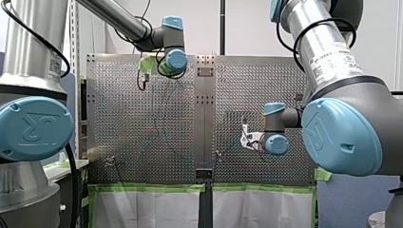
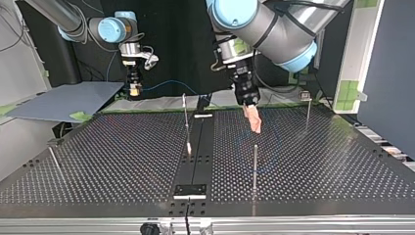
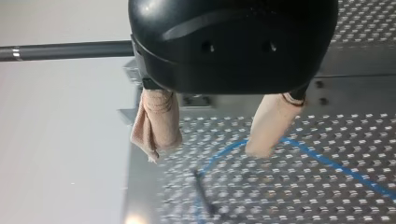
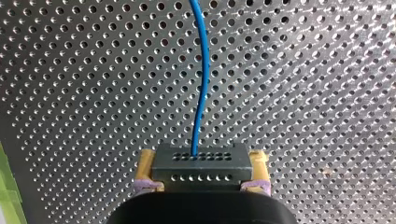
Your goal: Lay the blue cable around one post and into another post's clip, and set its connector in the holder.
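In the front view, the left claw [image 1: 145, 70] was seen at the far end of the perforated table [image 1: 142, 123], and the right claw [image 1: 247, 138] was seen lower at the view's right. Neither grip could be judged there, and the cable was too thin to be traced.

In the top view, the left claw [image 2: 252, 116] was held just above the table, near its far edge, with a thin post [image 2: 255, 164] ahead of it, nearer the camera. The right claw [image 2: 133, 89] was raised beyond the table's far edge. A stretch of the blue cable [image 2: 169, 83] was seen beside that claw, running toward the table's middle.

In the left wrist view, the left claw [image 3: 215, 128] was shown released: its two beige-wrapped fingers [image 3: 156, 123] were spread apart, with nothing between them. The blue cable [image 3: 327, 161] was seen lying on the table beyond the fingertips, curving past one finger and not touched by either.

In the right wrist view, the right claw [image 4: 201, 173] was shown clenched on the grey connector [image 4: 201, 161], which was gripped between its yellow pads [image 4: 145, 164]. The blue cable [image 4: 201, 93] was seen leaving the connector's face and running straight ahead of the claw, over the table.
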You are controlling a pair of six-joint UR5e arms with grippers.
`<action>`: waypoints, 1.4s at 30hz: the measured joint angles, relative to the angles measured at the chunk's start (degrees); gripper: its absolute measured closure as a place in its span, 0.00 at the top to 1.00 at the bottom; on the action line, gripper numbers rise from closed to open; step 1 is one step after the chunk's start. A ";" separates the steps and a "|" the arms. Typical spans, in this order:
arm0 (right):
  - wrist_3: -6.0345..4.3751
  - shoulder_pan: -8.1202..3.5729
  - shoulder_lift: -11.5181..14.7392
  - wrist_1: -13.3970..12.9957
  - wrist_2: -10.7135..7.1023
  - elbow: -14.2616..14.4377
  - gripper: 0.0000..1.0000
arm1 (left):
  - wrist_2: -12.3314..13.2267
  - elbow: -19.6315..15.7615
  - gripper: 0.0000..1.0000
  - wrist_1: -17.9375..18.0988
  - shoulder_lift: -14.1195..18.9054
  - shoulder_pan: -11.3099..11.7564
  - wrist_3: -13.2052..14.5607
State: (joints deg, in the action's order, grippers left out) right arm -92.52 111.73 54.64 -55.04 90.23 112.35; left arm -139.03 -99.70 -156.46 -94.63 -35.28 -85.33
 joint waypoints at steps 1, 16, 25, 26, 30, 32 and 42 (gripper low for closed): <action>-0.02 -0.04 -0.02 -0.02 -0.01 0.00 0.00 | -0.01 0.69 1.00 -0.66 0.68 0.00 0.17; -0.38 -0.63 -0.24 0.01 -0.04 0.02 0.00 | 5.58 8.44 1.00 -8.40 8.43 0.52 2.64; -0.32 -0.84 -0.34 0.09 -0.03 0.01 0.00 | 9.85 12.71 1.00 -12.72 10.44 1.36 -0.45; -0.32 -0.89 -0.38 0.07 -0.04 0.01 0.00 | 10.25 13.12 1.00 -13.11 10.18 1.51 -0.84; -0.31 -1.06 -0.43 0.09 -0.04 0.02 0.00 | 12.13 15.00 1.00 -14.99 8.60 2.30 -2.41; -0.31 -1.12 -0.44 0.12 -0.03 0.02 0.00 | 13.17 16.03 1.00 -16.02 7.65 2.70 -2.98; -0.36 -1.20 -0.60 0.13 -0.04 0.01 0.00 | 13.82 18.47 1.00 -21.28 4.67 4.39 -3.45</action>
State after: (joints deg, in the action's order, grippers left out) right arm -92.87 110.53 54.05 -54.91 90.19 112.36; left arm -125.21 -81.23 -177.74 -89.97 -30.90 -88.78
